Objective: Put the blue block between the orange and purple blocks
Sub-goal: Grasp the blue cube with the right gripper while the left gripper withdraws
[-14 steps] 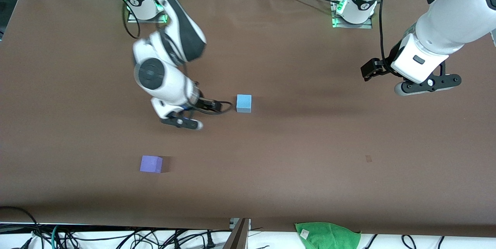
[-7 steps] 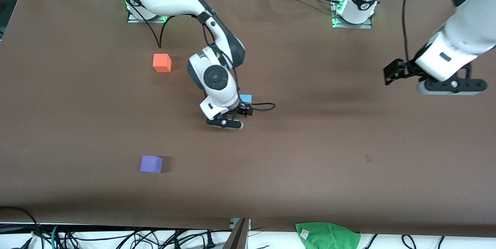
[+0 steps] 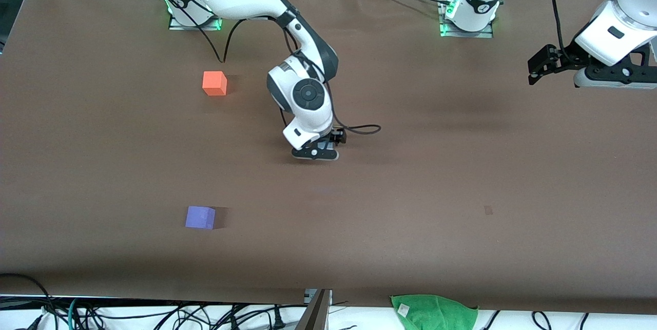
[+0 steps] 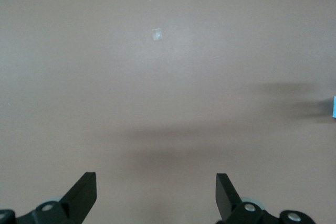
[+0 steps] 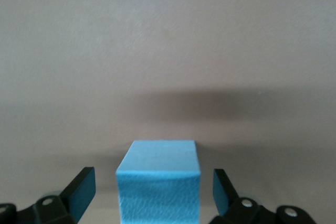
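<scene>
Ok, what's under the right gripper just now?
The blue block sits on the table between the open fingers of the right gripper, not yet gripped. From the front camera the block is covered by that arm's wrist.

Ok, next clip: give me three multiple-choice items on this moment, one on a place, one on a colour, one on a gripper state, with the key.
1. The right gripper is over:
A. the blue block
B. the orange block
C. the purple block

2. The cube nearest the front camera is:
A. orange
B. green
C. purple

3. The right gripper's fingers are:
A. clamped on a cube
B. open, either side of the cube
C. shut on nothing

Key: 1 A, the right wrist view shows the blue cube between the fingers. 2 C, it lies lowest in the front view. 3 B, gaps show on both sides.
</scene>
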Robot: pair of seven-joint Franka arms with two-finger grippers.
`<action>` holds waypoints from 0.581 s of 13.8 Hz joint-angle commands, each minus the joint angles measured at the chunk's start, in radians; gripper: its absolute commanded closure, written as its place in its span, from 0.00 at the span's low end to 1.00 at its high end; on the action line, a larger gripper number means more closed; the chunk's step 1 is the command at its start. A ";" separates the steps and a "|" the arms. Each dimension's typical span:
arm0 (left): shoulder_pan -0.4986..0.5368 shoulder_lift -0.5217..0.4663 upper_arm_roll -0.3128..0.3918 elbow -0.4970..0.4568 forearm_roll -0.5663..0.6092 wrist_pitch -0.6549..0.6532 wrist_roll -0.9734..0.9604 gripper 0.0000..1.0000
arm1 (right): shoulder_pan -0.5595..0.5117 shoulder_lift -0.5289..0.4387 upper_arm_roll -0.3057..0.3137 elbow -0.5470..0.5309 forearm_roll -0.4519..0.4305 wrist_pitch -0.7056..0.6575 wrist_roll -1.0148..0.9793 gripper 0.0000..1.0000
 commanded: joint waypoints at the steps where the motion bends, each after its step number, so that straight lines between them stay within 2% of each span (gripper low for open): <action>1: 0.046 0.002 -0.030 -0.006 -0.024 0.016 -0.001 0.00 | 0.026 0.004 -0.014 0.012 -0.018 -0.043 0.023 0.01; 3: 0.048 0.009 -0.031 -0.001 -0.024 0.014 -0.003 0.00 | 0.028 0.004 -0.014 0.004 -0.019 -0.065 0.025 0.01; 5: 0.045 0.022 -0.031 0.016 -0.024 0.014 -0.003 0.00 | 0.025 0.004 -0.016 -0.019 -0.039 -0.065 0.023 0.07; 8: 0.040 0.107 -0.038 0.136 -0.024 -0.042 -0.006 0.00 | 0.022 0.004 -0.014 -0.021 -0.033 -0.057 0.060 0.33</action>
